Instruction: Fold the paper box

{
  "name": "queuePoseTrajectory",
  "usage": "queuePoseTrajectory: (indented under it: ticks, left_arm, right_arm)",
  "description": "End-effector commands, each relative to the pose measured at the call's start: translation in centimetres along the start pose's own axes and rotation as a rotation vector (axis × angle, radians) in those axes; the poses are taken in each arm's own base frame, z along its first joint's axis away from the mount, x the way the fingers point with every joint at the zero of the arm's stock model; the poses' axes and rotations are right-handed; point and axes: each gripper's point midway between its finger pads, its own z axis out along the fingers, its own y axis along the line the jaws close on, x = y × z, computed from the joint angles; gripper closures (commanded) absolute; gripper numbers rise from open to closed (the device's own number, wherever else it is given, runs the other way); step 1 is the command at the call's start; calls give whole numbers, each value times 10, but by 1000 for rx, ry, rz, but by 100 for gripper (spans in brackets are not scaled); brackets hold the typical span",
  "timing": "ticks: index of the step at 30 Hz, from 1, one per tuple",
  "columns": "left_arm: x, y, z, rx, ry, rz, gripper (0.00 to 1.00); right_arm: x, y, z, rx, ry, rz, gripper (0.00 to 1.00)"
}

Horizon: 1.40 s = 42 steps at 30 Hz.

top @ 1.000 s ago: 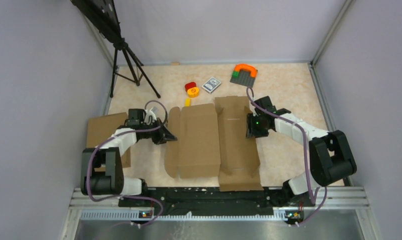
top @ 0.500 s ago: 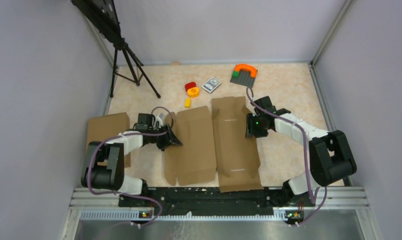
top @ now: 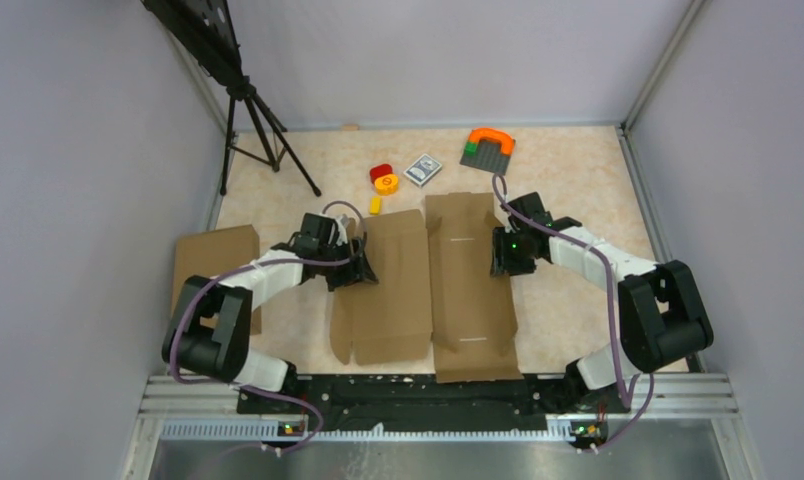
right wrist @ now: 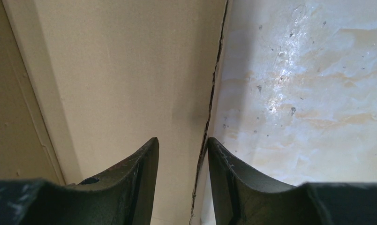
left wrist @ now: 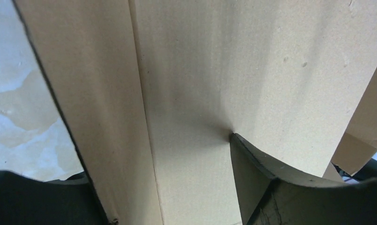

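On my overhead view, the left arm (top: 268, 268) at frame left and the right arm (top: 588, 250) at frame right each showed white link shells between bulky black joint housings. A purple cable (top: 612, 310) looped along each. A green light (top: 515, 243) glowed on the right wrist. The right gripper (right wrist: 182, 140) had matte black, wedge-shaped fingers (right wrist: 139, 178).

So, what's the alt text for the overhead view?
An unfolded paper box lies between two robot grippers: the left gripper at its left edge, the right gripper at its right edge. Small toys sit behind it; another brown box lies far left.
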Motion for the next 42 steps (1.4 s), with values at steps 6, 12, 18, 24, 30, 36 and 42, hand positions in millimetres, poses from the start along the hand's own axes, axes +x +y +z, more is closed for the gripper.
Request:
queuePoseTrajectory:
  ticks: [6,12,18,24,30,36,42]
  left_arm:
    - [-4,32,7,-213,-14,42,16]
    - [-15,19,-6,-187,-48,38,11]
    - [-43,48,-51,-388,-173,10,1]
    - [-64,58,-99,-444,-307,-59,1]
    - [-78,28,-141,-362,-442,37,1]
    - [-53,28,-107,-287,-272,55,44]
    - [-47,68,-96,-489,-213,-43,81]
  right_arm:
    - [-3,10,-2,-26,-13,-21,58]
    - [-3,8,-4,-20,-19,-21,58]
    - [-4,8,-4,-14,-21,-20,59]
    - [-4,9,-3,-19,-18,-22,59]
    - [-3,9,-3,-20,-16,-21,61]
    - [-3,8,-2,-15,-16,-18,63]
    - [-2,5,-3,-2,-13,-15,65]
